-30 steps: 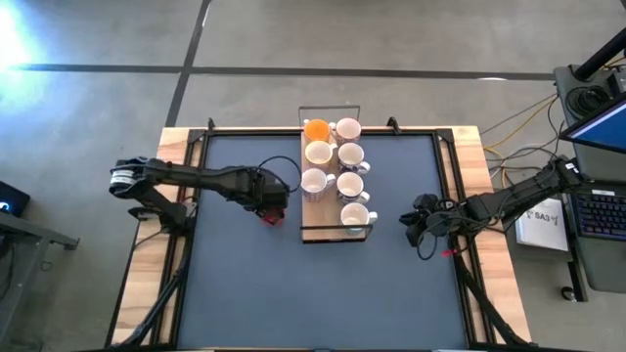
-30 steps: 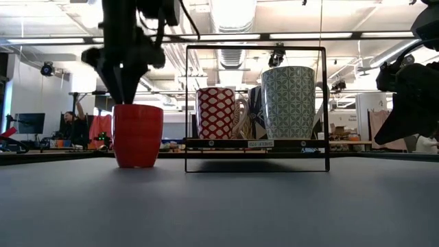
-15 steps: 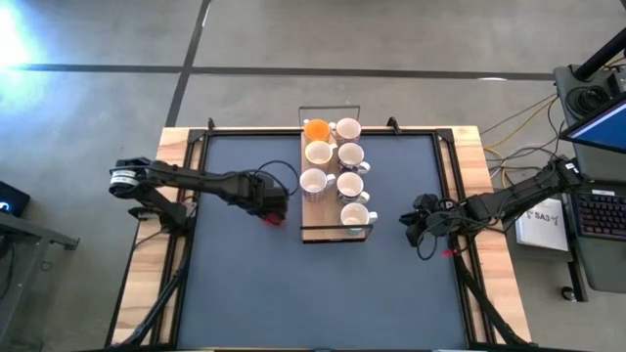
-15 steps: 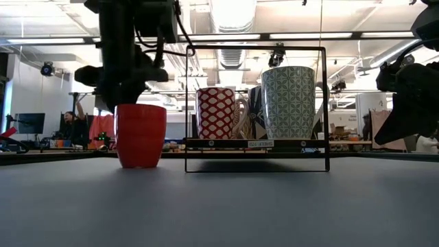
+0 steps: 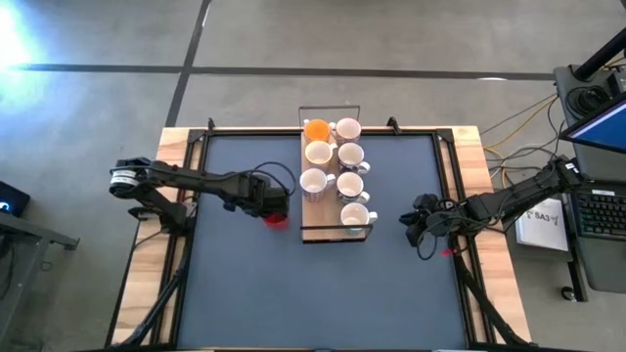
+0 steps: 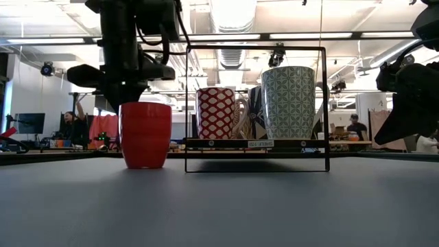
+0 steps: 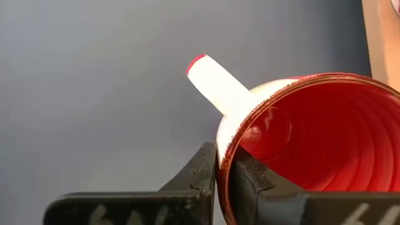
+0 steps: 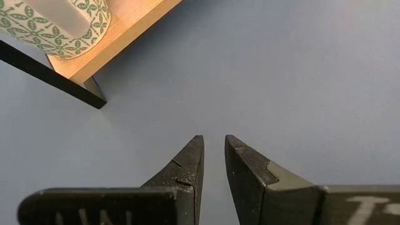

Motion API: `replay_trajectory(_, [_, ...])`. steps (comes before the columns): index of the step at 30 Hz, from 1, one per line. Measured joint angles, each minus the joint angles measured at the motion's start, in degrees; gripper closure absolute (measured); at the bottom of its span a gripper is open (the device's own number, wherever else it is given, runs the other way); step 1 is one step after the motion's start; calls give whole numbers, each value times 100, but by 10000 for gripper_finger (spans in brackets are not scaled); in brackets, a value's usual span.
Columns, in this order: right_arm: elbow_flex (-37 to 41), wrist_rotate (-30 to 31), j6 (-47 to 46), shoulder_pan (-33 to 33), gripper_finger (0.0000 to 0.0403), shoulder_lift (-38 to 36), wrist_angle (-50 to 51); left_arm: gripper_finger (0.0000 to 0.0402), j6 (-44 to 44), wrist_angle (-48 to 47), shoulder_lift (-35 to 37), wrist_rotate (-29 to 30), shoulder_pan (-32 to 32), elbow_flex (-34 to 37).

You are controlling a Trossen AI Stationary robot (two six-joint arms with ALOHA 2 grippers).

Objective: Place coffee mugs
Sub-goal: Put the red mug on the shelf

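A red mug (image 5: 279,219) stands upright on its base on the dark mat (image 5: 235,284), left of the wooden board (image 5: 318,233). My left gripper (image 7: 224,150) is shut on its rim; the low view shows the gripper (image 6: 130,92) directly above the mug (image 6: 145,135). Several white mugs and one orange mug (image 5: 316,128) stand on the board. My right gripper (image 5: 411,223) hovers right of the board, its fingers (image 8: 187,156) a little apart with nothing between them. My left gripper pinches the red mug's wall at the rim (image 7: 226,134), close beside the handle (image 7: 215,84). One finger is inside the mug and one outside. The fingers come from above, pointing down. The mug stays upright with its base on the mat.
A thin black wire frame (image 6: 255,48) rises around the board, which stands at the mat's far middle. A patterned green mug (image 8: 56,25) stands on the board's near end, close to my right gripper. A laptop and keyboard (image 5: 597,210) lie beyond the table's right edge.
My left gripper has come down over the red mug's rim and shut on its wall. The mug has slid slightly toward the board and stays upright on the mat.
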State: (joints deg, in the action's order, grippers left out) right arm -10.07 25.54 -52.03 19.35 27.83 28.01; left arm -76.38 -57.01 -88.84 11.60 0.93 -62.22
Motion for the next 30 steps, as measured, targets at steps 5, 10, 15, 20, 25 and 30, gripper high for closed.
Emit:
replay_trajectory(5, [0, -2, 0, 0, 349, 0, 0, 391, -328, -26, 0, 8, 0, 0])
replay_trajectory(10, [0, 0, 0, -2, 349, 0, 0, 391, -288, -22, 17, 46, -15, -1])
replay_trajectory(15, [0, -2, 0, 0, 349, 0, 0, 391, -451, -49, 31, -135, -13, -167])
replay_trajectory(20, [0, -1, 0, -1, 349, 0, 0, 389, -926, -59, -31, -382, -20, -275])
replay_trajectory(25, [0, -2, 0, -1, 349, 0, 0, 372, -1184, -14, -91, -243, -15, -302])
replay_trajectory(30, [0, 0, 0, -1, 349, 0, 0, 360, -1176, -18, -181, -166, -15, -302])
